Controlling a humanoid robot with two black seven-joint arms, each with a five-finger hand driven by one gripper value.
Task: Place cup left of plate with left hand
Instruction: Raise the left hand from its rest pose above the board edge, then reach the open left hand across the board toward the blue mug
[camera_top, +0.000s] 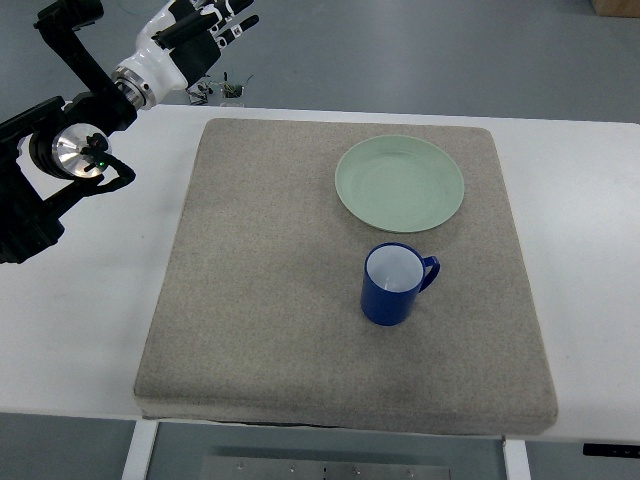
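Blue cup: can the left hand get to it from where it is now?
Probably yes. The left hand is raised beyond the table's far left corner, and only bare grey mat lies between it and the blue cup.

A single top view looks steeply down from the robot's own side, set fairly high, taking in the whole grey mat (340, 270) on the white desk (90, 330)

I count one blue cup (393, 285), one green plate (399, 183) at its twelve o'clock, one grey mat (260, 290) under both, one white worktop (90, 300), and one robot hand (205, 35) of mine.
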